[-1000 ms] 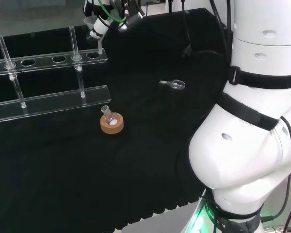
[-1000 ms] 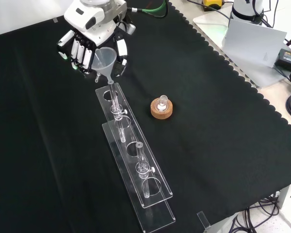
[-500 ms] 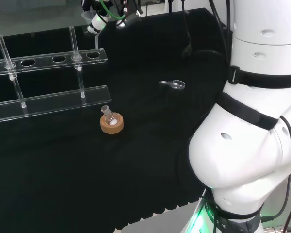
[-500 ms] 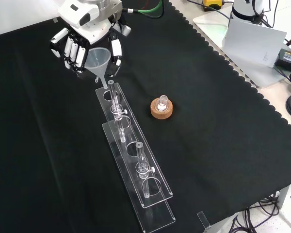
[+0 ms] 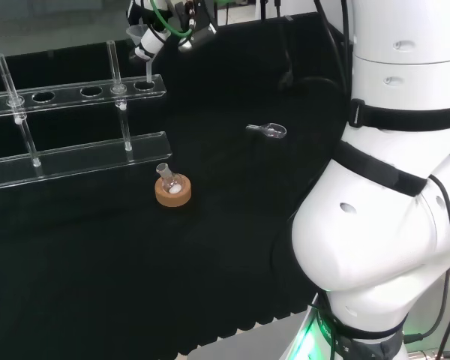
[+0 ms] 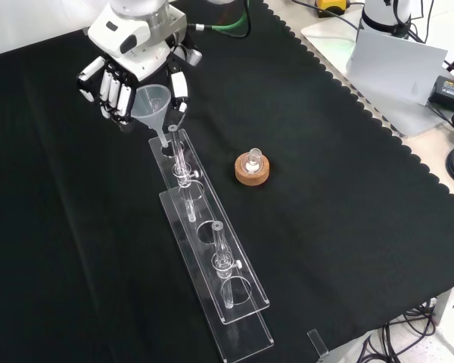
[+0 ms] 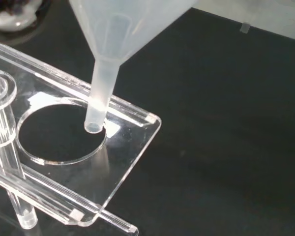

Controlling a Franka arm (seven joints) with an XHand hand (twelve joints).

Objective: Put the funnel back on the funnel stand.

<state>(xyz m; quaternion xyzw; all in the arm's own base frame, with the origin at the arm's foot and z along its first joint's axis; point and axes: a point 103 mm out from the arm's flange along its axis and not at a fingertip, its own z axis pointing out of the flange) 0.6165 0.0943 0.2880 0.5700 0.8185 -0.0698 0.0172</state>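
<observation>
Hand (image 6: 132, 57) curled around funnel (image 6: 153, 104) at far end of stand (image 6: 212, 249) in front view. Spout tip poised at rim of end hole (image 7: 61, 130), near the edge. Could catch on the rim, tilt, or miss if lowered off-centre.

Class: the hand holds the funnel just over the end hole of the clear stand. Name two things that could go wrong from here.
1. The funnel stem tip hangs at the hole's rim, not its centre; lowered now, it may catch on the funnel stand.
2. The hand works close to the stand's upright post; a sideways correction might knock it.
</observation>
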